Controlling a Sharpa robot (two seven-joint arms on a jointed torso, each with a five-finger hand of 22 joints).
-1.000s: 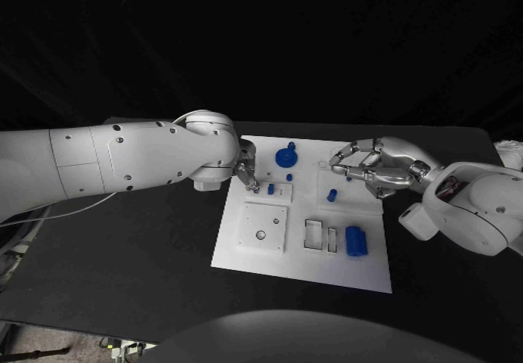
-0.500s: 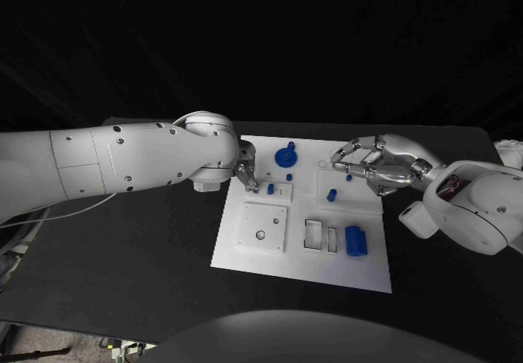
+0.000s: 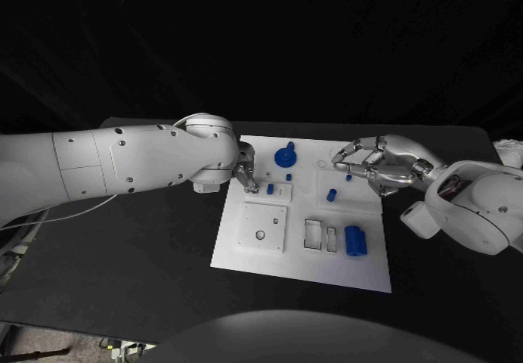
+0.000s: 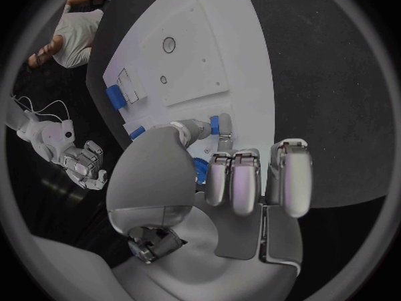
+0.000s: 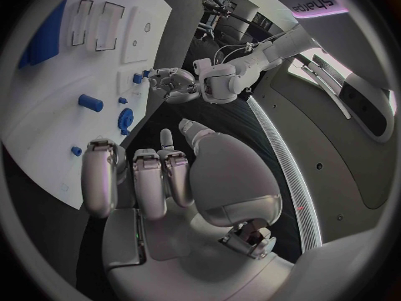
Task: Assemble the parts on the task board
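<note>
The white task board (image 3: 305,261) lies mid-table. My left hand (image 3: 246,172) reaches over its left edge; in the left wrist view my left hand (image 4: 238,180) has its thumb and a fingertip against a small blue peg (image 4: 216,122), separate from the one standing in a raised white block (image 3: 280,193). My right hand (image 3: 376,168) hovers over the board's right side with fingers half curled, thumb apart, nothing in it. Just off its fingertips sits a tiny blue piece (image 3: 348,178). A blue peg (image 3: 331,195) stands nearby.
A round blue gear-like part (image 3: 286,157) stands at the board's far edge, with a tiny blue stud (image 3: 289,177) in front of it. A large blue cylinder (image 3: 355,240) lies near the front right, beside two rectangular slots (image 3: 322,235). A square plate (image 3: 264,227) sits front left.
My right hand has barely moved, the tiny blue piece still in view at its fingertips. My left hand's fingertips have shifted a little back; the small peg stays in place.
</note>
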